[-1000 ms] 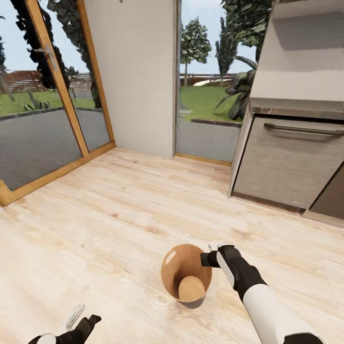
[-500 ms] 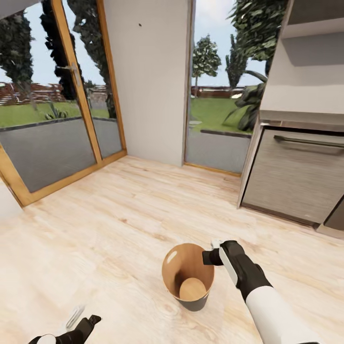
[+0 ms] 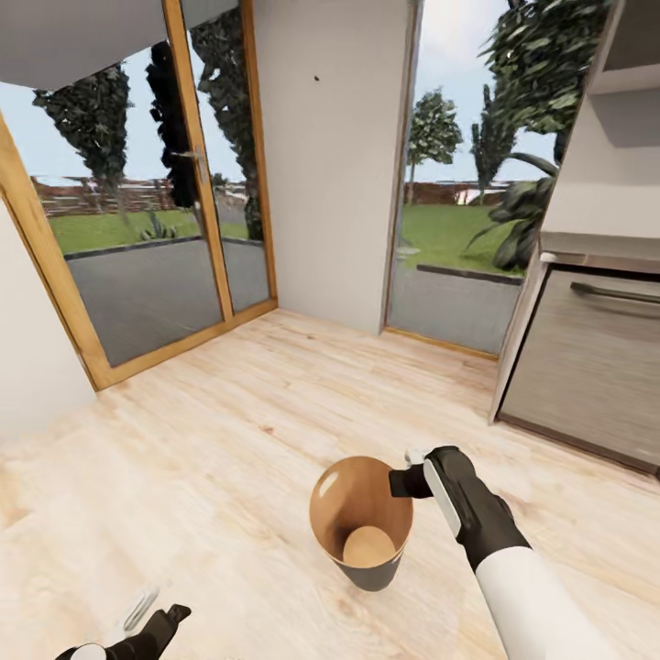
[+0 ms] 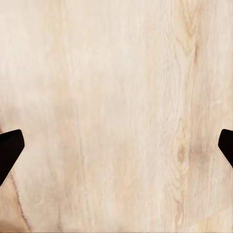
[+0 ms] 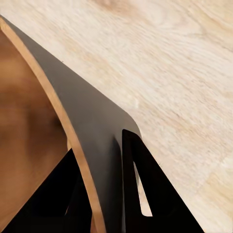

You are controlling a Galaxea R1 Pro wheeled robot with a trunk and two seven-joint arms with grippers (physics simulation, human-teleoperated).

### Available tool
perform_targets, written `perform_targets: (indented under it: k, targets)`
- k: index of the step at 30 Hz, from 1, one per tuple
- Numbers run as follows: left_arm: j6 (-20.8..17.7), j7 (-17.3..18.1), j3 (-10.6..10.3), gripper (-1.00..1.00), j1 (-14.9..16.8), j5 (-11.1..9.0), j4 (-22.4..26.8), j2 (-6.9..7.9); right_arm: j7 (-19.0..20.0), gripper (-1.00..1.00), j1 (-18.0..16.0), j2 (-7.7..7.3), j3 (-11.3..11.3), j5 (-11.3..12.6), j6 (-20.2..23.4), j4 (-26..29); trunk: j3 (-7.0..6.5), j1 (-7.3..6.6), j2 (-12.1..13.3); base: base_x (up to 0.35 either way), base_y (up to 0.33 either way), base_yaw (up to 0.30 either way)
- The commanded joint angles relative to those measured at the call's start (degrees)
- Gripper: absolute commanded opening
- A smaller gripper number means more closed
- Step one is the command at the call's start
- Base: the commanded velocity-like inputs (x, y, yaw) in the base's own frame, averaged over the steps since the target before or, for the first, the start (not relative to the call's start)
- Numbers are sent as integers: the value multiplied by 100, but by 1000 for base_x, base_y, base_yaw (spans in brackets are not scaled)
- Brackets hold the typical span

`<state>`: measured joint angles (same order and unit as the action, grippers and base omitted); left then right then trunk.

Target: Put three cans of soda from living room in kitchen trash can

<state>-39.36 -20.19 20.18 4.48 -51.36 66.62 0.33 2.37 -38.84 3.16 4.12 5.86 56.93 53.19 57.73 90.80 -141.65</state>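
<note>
- Head view: right gripper [image 3: 410, 479] is pinched on the rim of the tash can [image 3: 361, 522], at the rim's right edge, one finger inside the wall and one outside as far as I can tell.
- The bin is on or just above the light wood floor [image 3: 229, 431], right in front of the robot and tilted a bit, mouth toward the camera. Can't tell if the base touches down.
- Dark grey outside, glossy brown inside, tapering to a small round bottom. No soda cans visible in it.
- Surroundings: wood-framed glass doors [image 3: 156, 238] to the left, a white wall [image 3: 330, 165] ahead, a steel-fronted cabinet [image 3: 591, 367] with a bar handle on the right.
- My read: the robot has the bin in hand rather than a can, so the step looks like moving or placing the bin. The fetch-and-drop of the cans is not visibly started.
- Left gripper [image 3: 151, 612] is low at the bottom-left, holding nothing.
- Left wrist view: bare wood floor [image 4: 116, 107], dark fingertips [image 4: 9, 148] far apart at both edges, so the claw is spread and empty.
- Right wrist view: the bin's wall [image 5: 92, 126] runs between the two dark fingers [image 5: 145, 194]. Brown liner on one side, dark grey shell on the other, thin tan rim edge. Clamped on the wall.
- Next move calls for setting the bin upright and stable on the floor before letting go. A rim pinch gives poor tilt control, so it could tip on release.
</note>
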Motion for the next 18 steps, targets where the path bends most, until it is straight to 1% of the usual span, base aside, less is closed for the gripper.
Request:
perform_targets:
  k: [1, 4, 6, 7, 8, 11, 13, 14, 16, 18]
  targets:
    - [3, 1, 1, 100, 0, 2, -3, 1, 18, -100, -1, 1, -4, 100, 5, 6, -19, -23, 41, 0, 0, 291]
    - [5, 10, 2, 100, 0, 0, -6, 2, 38, -100, 0, 1, -11, 120, 12, 12, -73, -89, 162, 0, 0, 294]
    - [-4, 21, 3, 100, 0, -3, -7, 2, 345, -100, 0, -1, -28, 179, 110, 5, -108, -133, 242, 0, 0, 297]
    - [-6, 24, 8, 100, 0, -4, -13, 2, 620, -100, 0, -3, -33, 193, 213, -10, -126, -155, 282, 0, 0, 298]
    - [-8, 24, 19, 100, 0, -5, -19, 4, 982, -100, -4, -16, -39, 199, 307, -43, -144, -177, 322, 0, 0, 298]
    - [-9, 21, 44, 100, 0, -3, -25, 8, 1224, -100, -7, -27, -43, 203, 307, -65, -198, -242, 442, 0, 0, 298]
    - [-3, 19, 56, 100, -3, -4, -30, 9, 1283, -100, -8, -30, -46, 204, 307, -71, -234, -286, 523, 0, 0, 298]
    - [4, 14, 87, 100, -12, -2, -37, 10, 1335, -100, -8, -32, -49, 204, 307, -75, -252, -308, 563, 0, 0, 298]
    - [8, 14, 270, 100, -21, -3, -41, 7, 1367, -100, -9, -33, -50, 205, 307, -78, -288, -352, 643, 0, 0, 298]
    - [9, 19, 408, 100, -24, -4, -42, 5, 1378, -100, -9, -34, -51, 205, 307, -79, -324, -396, 723, 0, 0, 298]
